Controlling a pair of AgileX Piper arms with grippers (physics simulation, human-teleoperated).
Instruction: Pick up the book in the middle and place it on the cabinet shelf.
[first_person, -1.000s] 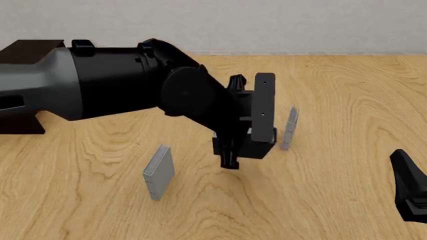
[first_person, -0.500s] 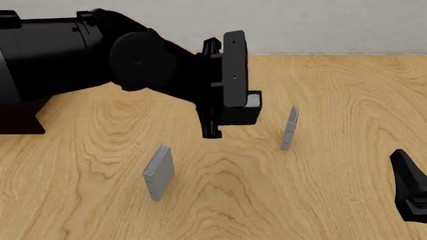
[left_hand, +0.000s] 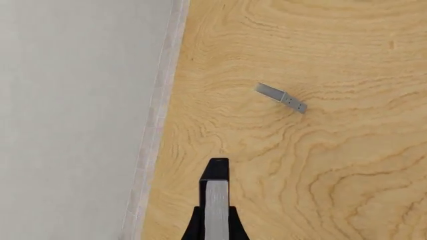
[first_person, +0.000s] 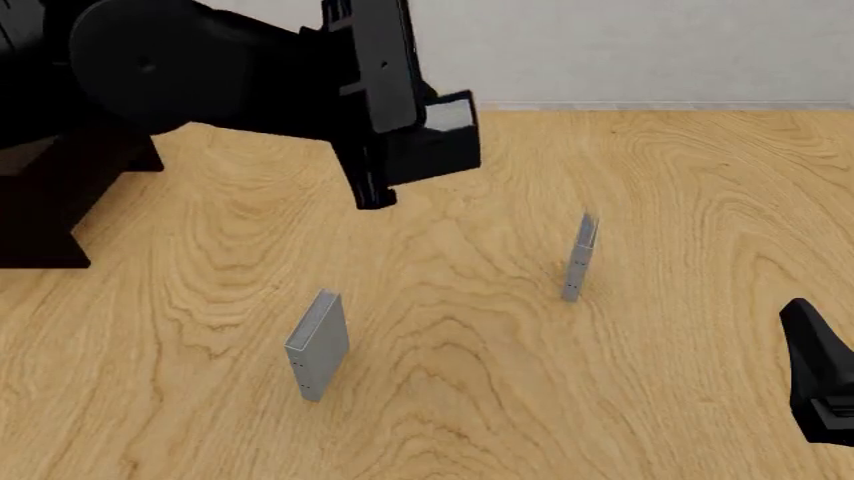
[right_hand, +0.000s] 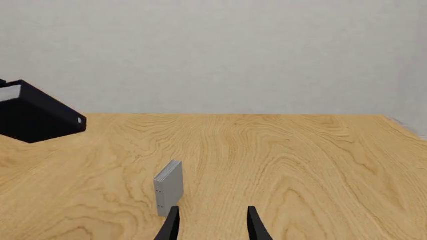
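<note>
The black book (first_person: 441, 145) with white page edges hangs in the air at the far left-centre, tilted, with my left gripper (first_person: 400, 120) shut on it. In the left wrist view only a narrow edge of the book (left_hand: 215, 197) shows between the closed fingers of the left gripper (left_hand: 215, 222). The right wrist view catches the book (right_hand: 37, 117) floating at its left. The dark cabinet shelf (first_person: 54, 215) stands at the far left, partly hidden by the left arm. My right gripper (right_hand: 213, 225) is open and holds nothing, low at the front right (first_person: 821, 385).
A light-grey book (first_person: 318, 345) stands upright at the front left. A very thin grey book (first_person: 577, 255) stands right of centre, also seen from above (left_hand: 281, 98). A grey book (right_hand: 169, 186) stands just ahead of the right gripper. A pale wall borders the table's far edge.
The left arm has lifted the black book higher and carried it left and farther away, toward the cabinet. The two grey books and the right gripper have stayed put.
</note>
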